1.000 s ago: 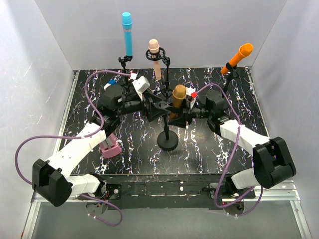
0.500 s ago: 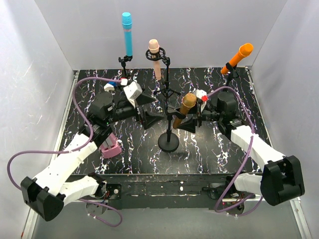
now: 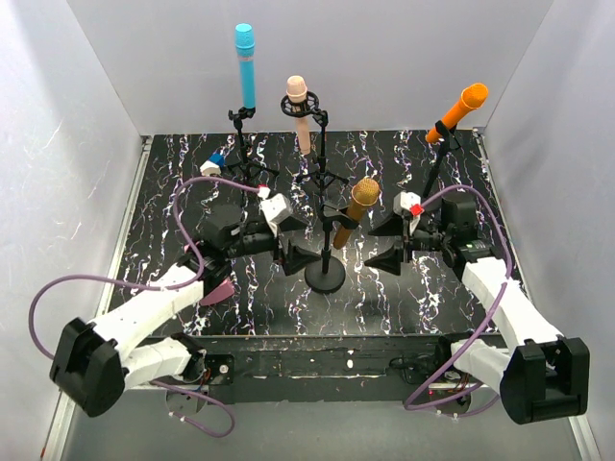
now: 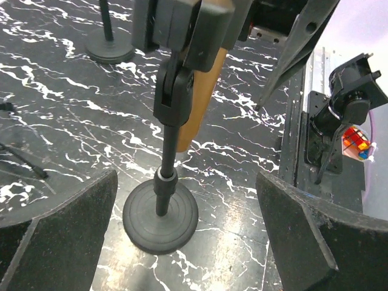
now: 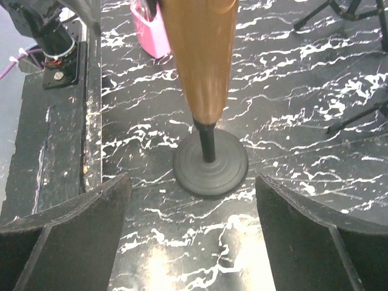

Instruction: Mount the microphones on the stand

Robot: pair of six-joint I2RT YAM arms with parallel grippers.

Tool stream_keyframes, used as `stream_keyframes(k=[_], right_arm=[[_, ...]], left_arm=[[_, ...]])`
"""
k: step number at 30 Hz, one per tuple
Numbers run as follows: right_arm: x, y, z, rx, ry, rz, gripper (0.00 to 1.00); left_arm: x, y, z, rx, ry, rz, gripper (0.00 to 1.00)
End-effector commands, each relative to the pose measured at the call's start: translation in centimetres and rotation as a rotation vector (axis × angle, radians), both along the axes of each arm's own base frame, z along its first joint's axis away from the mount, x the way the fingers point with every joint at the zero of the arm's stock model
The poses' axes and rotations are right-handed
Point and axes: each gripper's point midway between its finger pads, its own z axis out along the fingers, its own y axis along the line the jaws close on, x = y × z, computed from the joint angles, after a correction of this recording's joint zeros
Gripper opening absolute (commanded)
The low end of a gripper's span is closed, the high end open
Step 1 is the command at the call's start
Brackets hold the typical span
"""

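I saw the slim golden-brown microphone sitting tilted in the clip of the black round-based stand. My left gripper and right gripper flanked that stand, apart from it, both spread wide and empty. The cyan microphone, pale pink microphone and orange microphone sat on the rear stands.

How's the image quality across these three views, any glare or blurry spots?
Top external: even light, sharp throughout. Left wrist: the golden-brown microphone and the clip near the lens look soft. Right wrist: bright glare on the table near the bottom edge; the microphone up close is blurred.
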Motion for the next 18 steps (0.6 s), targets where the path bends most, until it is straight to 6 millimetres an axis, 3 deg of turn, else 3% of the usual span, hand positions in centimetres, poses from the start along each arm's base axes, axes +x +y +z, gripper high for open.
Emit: stream_keyframes(k=[1,6,10,13,16,18], right_arm=[[-3.0,-1.3,-1.4,-0.009,0.047,0.060,0.90],[-4.1,-2.5,-1.9,0.047,0.032,0.056,0.90],[-3.9,-2.9,-1.8,0.075,0.051,0.038,0.90],[-3.8,-3.2,-1.7,0.080,0.051,0.029,0.90],[-3.6,-3.4,-1.8,0.079,0.046,0.018,0.89],[-3.7,-3.5,-1.7,0.081,0.042,0.016,0.89]], left_arm=[[1.1,-2.3,1.0,-0.070,-0.102,-0.020,0.98],[2.5,-4.1,-0.9,-0.058,-0.119,-0.010,0.98],[3.1,-5.1,-1.6,-0.072,-0.118,-0.012,0.86],[3.3,-5.6,-2.3,-0.069,-0.098,-0.015,0.63],[3.4,-5.7,-2.8,-0.068,-0.086,-0.007,0.30],[3.3,-5.6,-2.7,-0.071,-0.089,-0.006,0.15]])
